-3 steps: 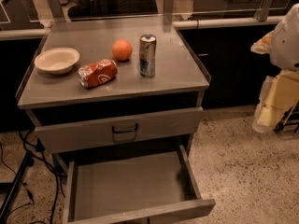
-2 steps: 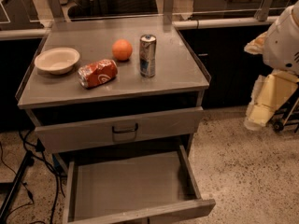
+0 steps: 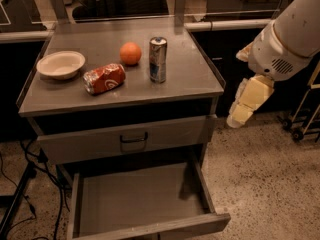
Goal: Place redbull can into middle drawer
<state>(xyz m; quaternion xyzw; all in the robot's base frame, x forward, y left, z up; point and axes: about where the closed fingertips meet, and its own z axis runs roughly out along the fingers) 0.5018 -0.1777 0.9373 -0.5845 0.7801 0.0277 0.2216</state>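
Note:
The redbull can (image 3: 158,59) stands upright on the cabinet top, right of the middle, beside an orange fruit. The middle drawer (image 3: 135,200) is pulled open below, and its bare grey floor holds nothing. My gripper (image 3: 240,113) hangs at the right of the cabinet, past its right edge and above the level of the top. It points down and to the left. It is apart from the can and holds nothing that I can see.
An orange (image 3: 130,53), a red soda can lying on its side (image 3: 104,78) and a pale bowl (image 3: 61,64) sit on the cabinet top (image 3: 190,81). A shut drawer front with a dark handle (image 3: 133,138) is above the open drawer. Cables (image 3: 25,184) lie at the left, and a wheeled cart (image 3: 305,124) stands at the right.
My arm has moved left toward the cabinet and further into view. The can and the other objects have not moved.

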